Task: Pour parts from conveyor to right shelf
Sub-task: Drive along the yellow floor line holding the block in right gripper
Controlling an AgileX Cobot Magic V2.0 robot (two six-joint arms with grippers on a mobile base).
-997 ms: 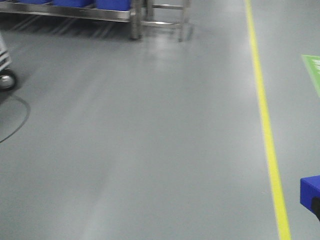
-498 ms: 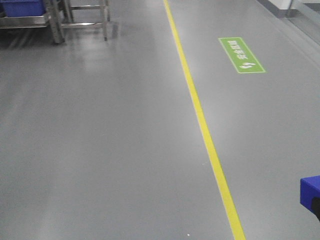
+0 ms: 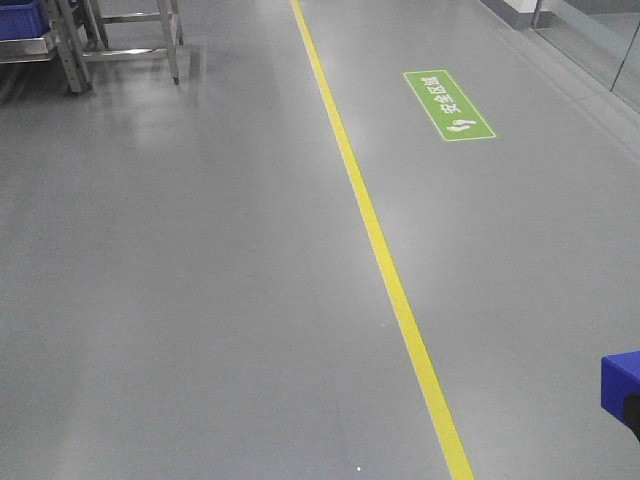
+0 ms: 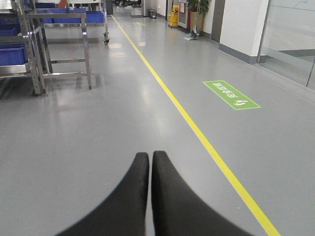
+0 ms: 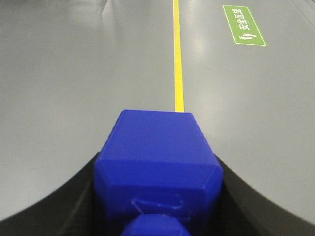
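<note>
Jaws of the right gripper (image 5: 158, 164) are clamped on the bright-blue block (image 5: 157, 147). In the right wrist view the two black jaws curve up from the lower left and lower right corners and press against the block's opposite sides. The block fills the gap between them and juts forward past their tips. Its bevelled front end points toward the top of the frame, and a raised stud shows at the bottom edge.

In the front-facing view only a corner of the same block (image 3: 620, 382) shows at the lower right edge, above the grey floor (image 3: 200, 300), with a dark bit of jaw just below it.

Jaws of the left gripper (image 4: 150, 156) are pressed together with nothing between them, their black tips meeting low in the centre of the left wrist view.

Beyond both, a yellow line (image 3: 380, 250) runs along the floor from the bottom of the frame toward the top. A green floor sign (image 3: 448, 104) lies to the right of it. A steel rack (image 4: 34, 59) with blue crates (image 4: 12, 54) stands at the upper left, well apart from the block.
</note>
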